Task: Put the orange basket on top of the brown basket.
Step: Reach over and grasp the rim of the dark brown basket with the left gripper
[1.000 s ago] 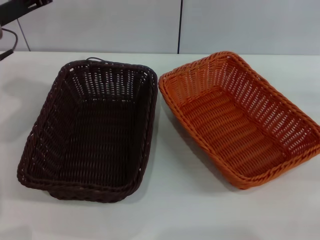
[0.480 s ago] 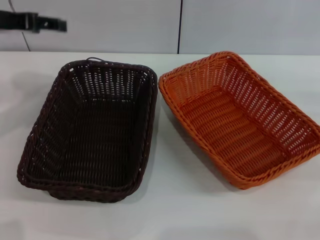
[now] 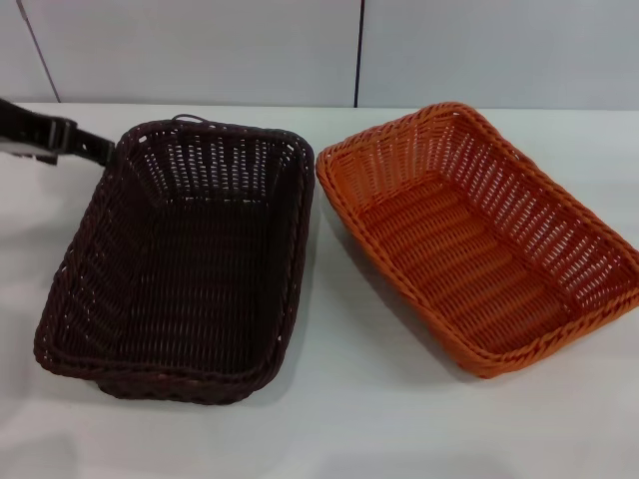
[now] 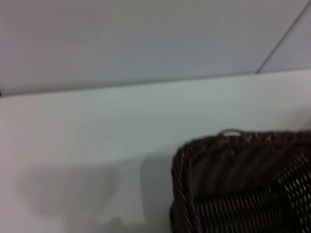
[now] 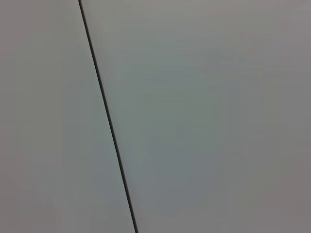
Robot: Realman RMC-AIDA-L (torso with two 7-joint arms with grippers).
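The brown basket (image 3: 180, 259) stands on the white table, left of centre in the head view. The orange basket (image 3: 479, 235) stands on the table beside it to the right, turned at an angle, with their far corners almost touching. Both are empty. My left gripper (image 3: 98, 150) reaches in from the left edge, low by the brown basket's far left corner. The left wrist view shows that corner of the brown basket (image 4: 243, 184) close by. My right gripper is out of view; its wrist view shows only wall.
The white table (image 3: 329, 429) extends in front of and around both baskets. A grey panelled wall (image 3: 449, 50) with a dark vertical seam (image 3: 358, 50) runs along the table's far edge.
My left gripper has come down from the upper left to beside the brown basket's far left corner. Both baskets have stayed where they were.
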